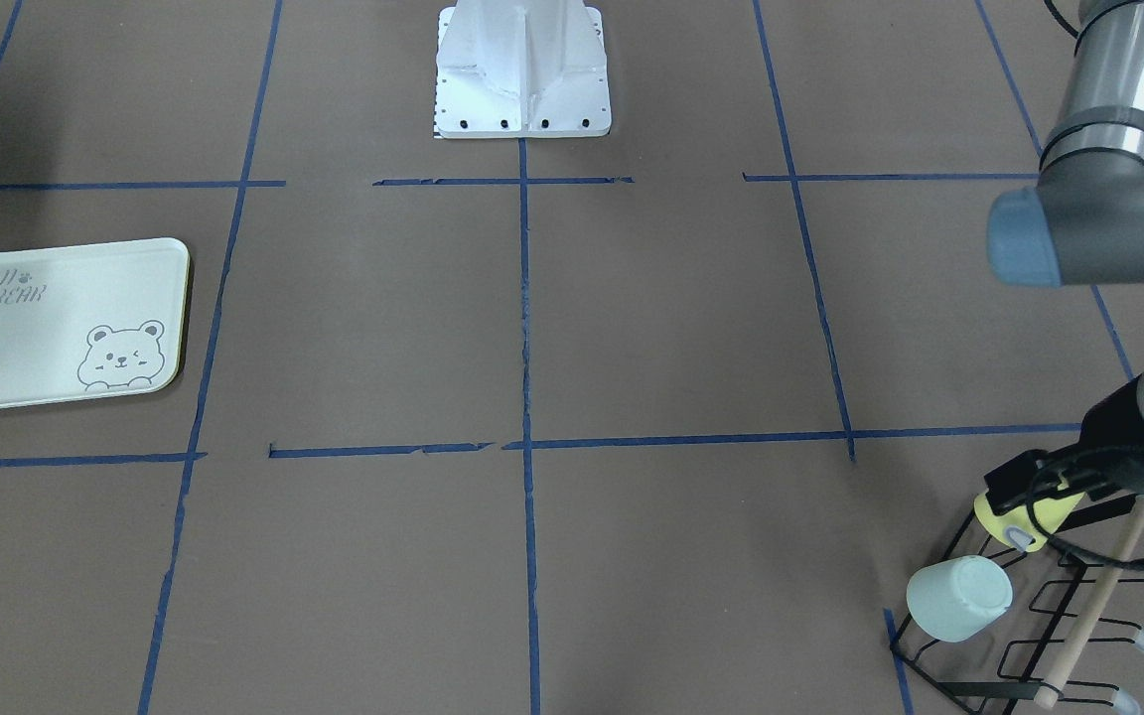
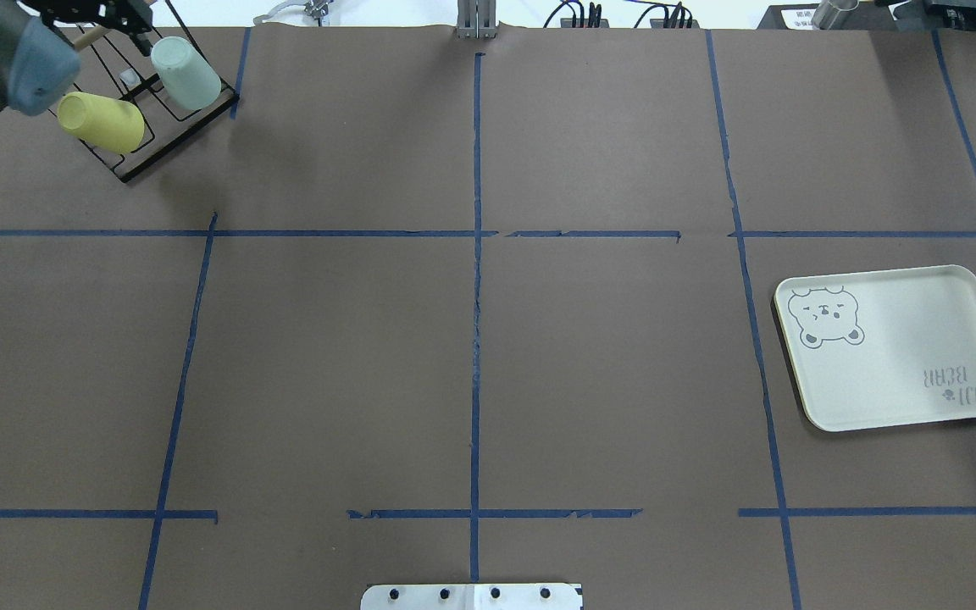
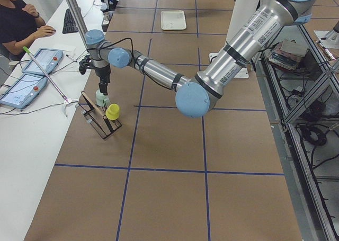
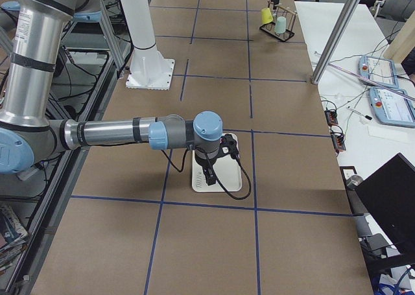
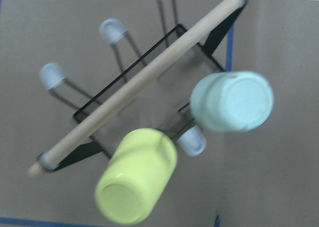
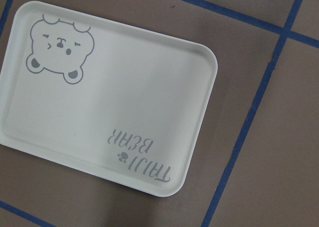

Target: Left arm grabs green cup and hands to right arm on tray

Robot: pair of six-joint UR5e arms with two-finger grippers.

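Note:
The green cup [image 1: 959,599] hangs upside down and tilted on a peg of a black wire rack [image 1: 1029,606], at the table's far left corner in the overhead view [image 2: 185,74]. The left wrist view looks down on its base [image 5: 232,101]. My left gripper [image 1: 1019,482] hovers above the rack, over the cups [image 3: 104,86]; it is open. The tray [image 2: 903,356] lies empty on the right side. My right gripper [image 4: 209,176] hangs over the tray, and its state cannot be told. The right wrist view shows the tray [image 6: 109,102] below.
A yellow cup [image 1: 1024,516] sits tilted on another peg beside the green cup [image 5: 137,174]. The rack has a wooden dowel [image 5: 139,80] handle and several capped pegs. A white base plate [image 1: 522,70] stands at the robot's side. An operator [image 3: 18,24] sits at the far table.

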